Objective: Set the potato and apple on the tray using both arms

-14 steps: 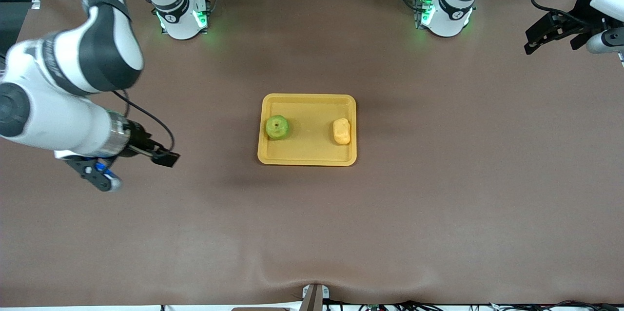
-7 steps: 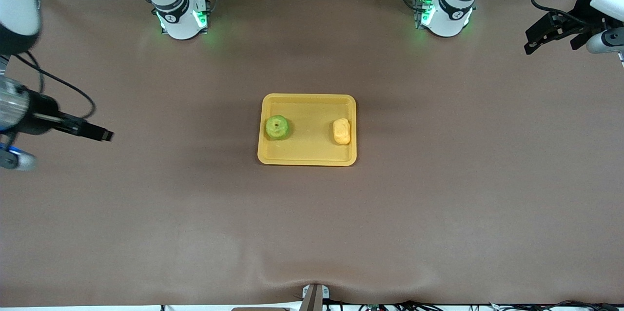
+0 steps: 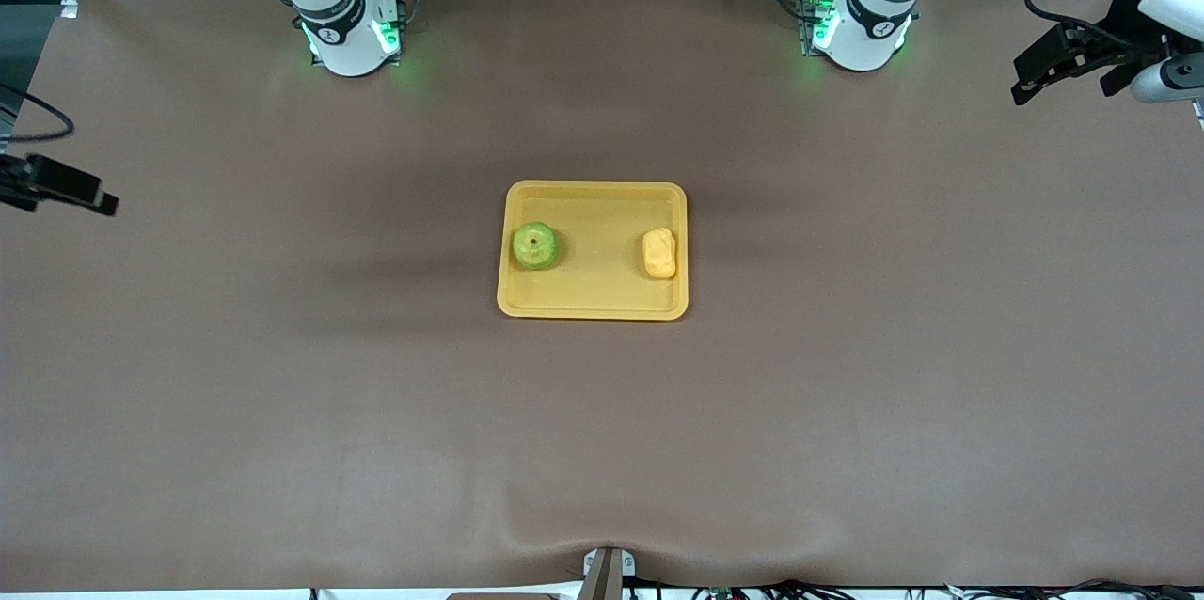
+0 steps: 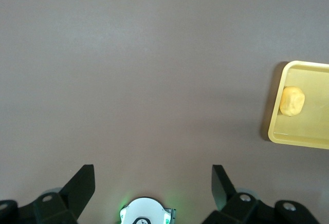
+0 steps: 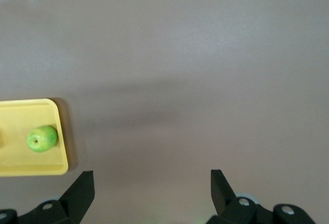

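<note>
On the brown surface (image 3: 847, 393), front view, you have one tray (image 3: 593, 191) holding one apple (image 3: 535, 245) toward the right arm's end and one potato (image 3: 659, 253) toward the left arm's end, apart. Nothing stands around the tray. The left arm waits at its end of the surface; the right arm is still moving back and up at its own. Left wrist view: left pincer (image 4: 153, 185) spread apart, empty, over bare surface, potato well off. Right wrist view: right pincer (image 5: 152, 187) likewise apart and empty.
</note>
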Available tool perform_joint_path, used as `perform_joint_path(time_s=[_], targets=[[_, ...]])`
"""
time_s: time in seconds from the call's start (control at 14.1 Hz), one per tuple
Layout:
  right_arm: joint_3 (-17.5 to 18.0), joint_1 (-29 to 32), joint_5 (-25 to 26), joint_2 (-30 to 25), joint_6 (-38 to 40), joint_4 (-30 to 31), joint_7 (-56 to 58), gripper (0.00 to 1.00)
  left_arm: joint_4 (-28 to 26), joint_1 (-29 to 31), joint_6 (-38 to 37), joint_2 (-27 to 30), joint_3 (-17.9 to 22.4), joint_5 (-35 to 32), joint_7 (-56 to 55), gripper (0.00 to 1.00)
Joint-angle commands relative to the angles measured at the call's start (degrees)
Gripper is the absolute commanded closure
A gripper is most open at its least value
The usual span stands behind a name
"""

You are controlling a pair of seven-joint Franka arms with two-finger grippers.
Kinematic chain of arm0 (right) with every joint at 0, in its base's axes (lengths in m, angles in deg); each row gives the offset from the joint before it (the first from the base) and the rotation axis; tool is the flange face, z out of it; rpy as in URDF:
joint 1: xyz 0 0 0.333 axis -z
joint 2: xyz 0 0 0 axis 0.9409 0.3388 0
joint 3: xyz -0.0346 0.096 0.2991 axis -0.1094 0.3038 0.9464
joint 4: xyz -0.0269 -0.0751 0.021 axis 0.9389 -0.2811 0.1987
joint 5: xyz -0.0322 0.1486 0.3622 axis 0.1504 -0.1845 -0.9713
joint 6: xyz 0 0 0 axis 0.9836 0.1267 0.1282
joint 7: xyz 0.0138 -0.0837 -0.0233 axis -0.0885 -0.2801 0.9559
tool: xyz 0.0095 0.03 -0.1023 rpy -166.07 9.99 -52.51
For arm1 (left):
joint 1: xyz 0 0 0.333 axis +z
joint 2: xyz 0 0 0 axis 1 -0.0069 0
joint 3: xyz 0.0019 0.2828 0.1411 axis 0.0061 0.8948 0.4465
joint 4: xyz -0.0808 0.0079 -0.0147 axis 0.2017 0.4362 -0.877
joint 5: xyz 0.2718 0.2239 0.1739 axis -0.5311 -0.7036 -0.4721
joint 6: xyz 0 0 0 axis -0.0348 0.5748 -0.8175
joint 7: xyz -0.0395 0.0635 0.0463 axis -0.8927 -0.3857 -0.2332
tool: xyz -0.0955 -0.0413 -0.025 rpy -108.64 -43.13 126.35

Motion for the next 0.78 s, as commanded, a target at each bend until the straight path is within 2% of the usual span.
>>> perform_joint_path(time_s=[0.0, 0.07, 0.21, 0.71], targets=[[1.7, 2.6, 1.4, -7.0, -1.4, 8.7, 2.8, 0.00, -0.4, 0.1, 0.2, 0.6, 0.0, 0.9, 0.1, 0.00], [3.2, 3.7, 2.4, -8.8, -3.0, 11.0, 2.9, 0.00, -0.4, 0.1, 0.2, 0.6, 0.0, 0.9, 0.1, 0.00], [8.7, 7.2, 5.4, -12.8, -4.5, 15.0, 2.8, 0.00, -0.3, 0.1, 0.2, 0.6, 0.0, 0.9, 0.1, 0.00], [7.7, 7.0, 5.4, -13.8, -5.0, 17.0, 5.5, 0.00, -0.3, 0.3, 1.5, 0.2, 0.0, 0.9, 0.2, 0.00]])
